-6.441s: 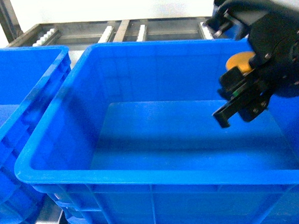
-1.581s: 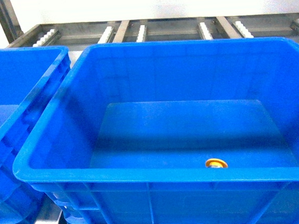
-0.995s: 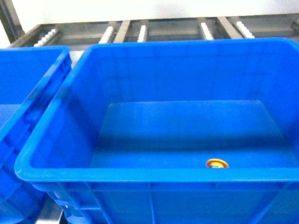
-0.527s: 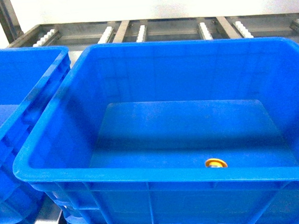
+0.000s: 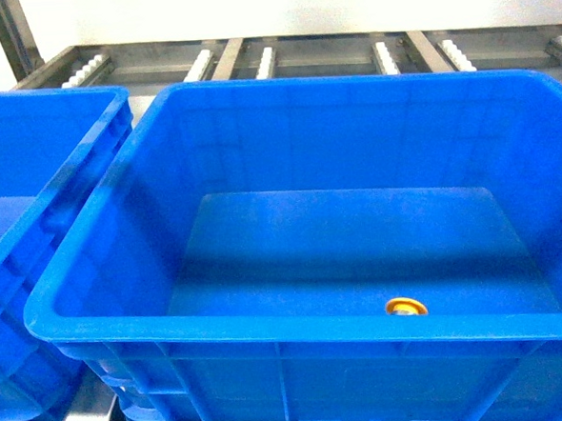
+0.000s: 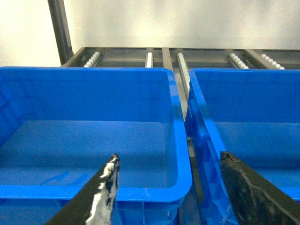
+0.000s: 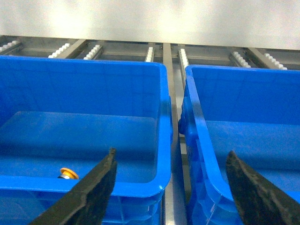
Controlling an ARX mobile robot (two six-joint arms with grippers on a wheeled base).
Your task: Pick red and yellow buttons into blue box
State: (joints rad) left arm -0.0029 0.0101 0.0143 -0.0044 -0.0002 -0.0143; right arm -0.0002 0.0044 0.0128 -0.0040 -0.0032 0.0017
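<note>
The blue box (image 5: 269, 328) fills the middle of the head view. The yellow button (image 5: 406, 307) lies on its floor, close to the front wall and right of centre, cap up. In the right wrist view that button (image 7: 69, 173) shows at the lower left inside the blue box (image 7: 161, 122). My right gripper (image 7: 171, 152) is open and empty, over the gap between two crates. My left gripper (image 6: 168, 154) is open and empty too, with the blue box (image 6: 201, 126) to its right. The red button is out of view. Neither gripper shows in the head view.
A second blue crate (image 5: 31, 188) stands left of the box, seen also in the left wrist view (image 6: 176, 136). A third crate (image 7: 199, 122) stands right of the box. Metal roller rails (image 5: 267, 59) run behind them, before a white wall.
Earlier my right gripper held the yellow button over the box's right side. It has let go and left the head view, and the button has since lain still on the floor.
</note>
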